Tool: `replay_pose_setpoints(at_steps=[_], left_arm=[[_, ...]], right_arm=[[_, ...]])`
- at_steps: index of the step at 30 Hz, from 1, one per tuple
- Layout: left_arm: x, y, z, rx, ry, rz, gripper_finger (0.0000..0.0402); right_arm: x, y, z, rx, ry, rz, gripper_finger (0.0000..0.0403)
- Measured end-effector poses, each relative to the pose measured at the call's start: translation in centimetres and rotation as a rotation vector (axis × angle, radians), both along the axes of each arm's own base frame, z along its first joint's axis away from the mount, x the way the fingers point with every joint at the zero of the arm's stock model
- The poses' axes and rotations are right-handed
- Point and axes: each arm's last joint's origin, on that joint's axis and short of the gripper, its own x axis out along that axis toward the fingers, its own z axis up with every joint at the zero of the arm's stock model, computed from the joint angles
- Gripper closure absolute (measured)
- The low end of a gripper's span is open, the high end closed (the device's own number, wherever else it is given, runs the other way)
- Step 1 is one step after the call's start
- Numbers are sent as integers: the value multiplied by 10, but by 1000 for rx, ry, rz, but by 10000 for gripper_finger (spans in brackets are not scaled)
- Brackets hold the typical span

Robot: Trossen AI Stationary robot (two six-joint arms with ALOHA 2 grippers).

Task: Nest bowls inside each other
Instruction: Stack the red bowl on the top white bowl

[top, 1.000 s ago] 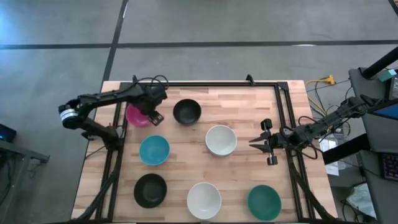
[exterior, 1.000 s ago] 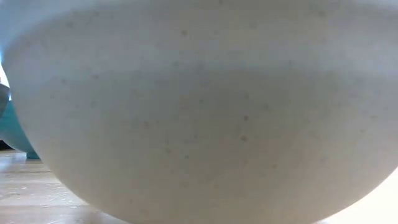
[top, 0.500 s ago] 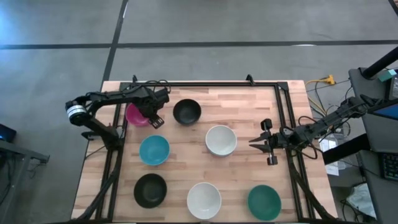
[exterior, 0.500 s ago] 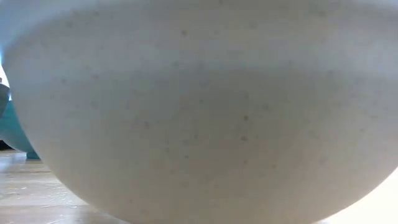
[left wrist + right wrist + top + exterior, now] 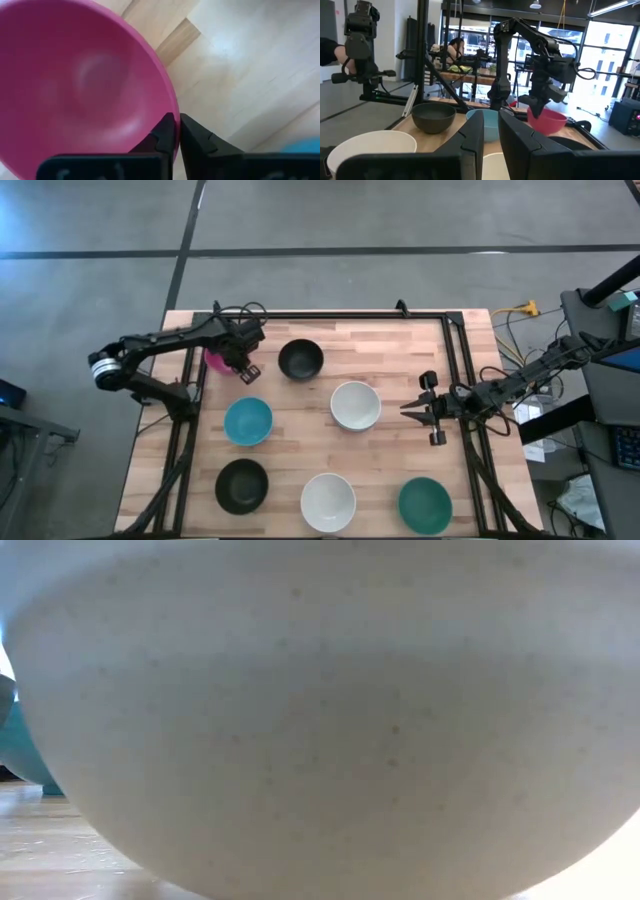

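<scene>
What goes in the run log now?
left gripper: shut on magenta bowl rim | right gripper: idle, table's right edge | nested: none

Smooth plastic magenta bowl [image 5: 75, 90] (faintly glossy); pale wood table [image 5: 390, 365].

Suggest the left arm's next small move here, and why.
Probably lift the magenta bowl straight up: the left gripper is shut on its rim, and the top-centre black bowl sits open nearby to receive it.
</scene>
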Motion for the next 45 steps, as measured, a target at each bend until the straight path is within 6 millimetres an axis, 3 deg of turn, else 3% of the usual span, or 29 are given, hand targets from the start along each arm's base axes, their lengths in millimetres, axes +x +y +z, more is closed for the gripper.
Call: replay_pose_setpoints(at_steps=[7,14,21,26,32,36,41,45], left_arm=[[-3,-7,4,-13,23,-24,400],[11,-25,25,39,-59,-138,400],[40,-65,58,125,-180,-461,401],[53,-103,89,367,-191,-720,401],[69,-141,112,707,-265,-981,401],[85,-161,120,894,-312,-1189,401],[111,-183,130,1228,-275,-1279,401],[129,-191,124,1297,-218,-1426,401]], right_arm=[[0,0,0,3,1,1,351],[0,0,0,-1,1,0,351],[0,0,-1,-3,5,0,351],[0,0,-1,-5,5,0,351],[0,0,-1,-6,5,-1,351],[0,0,-1,-6,5,-1,351],[0,0,-3,-26,23,-3,351],[-1,-1,-4,-31,38,-8,351]])
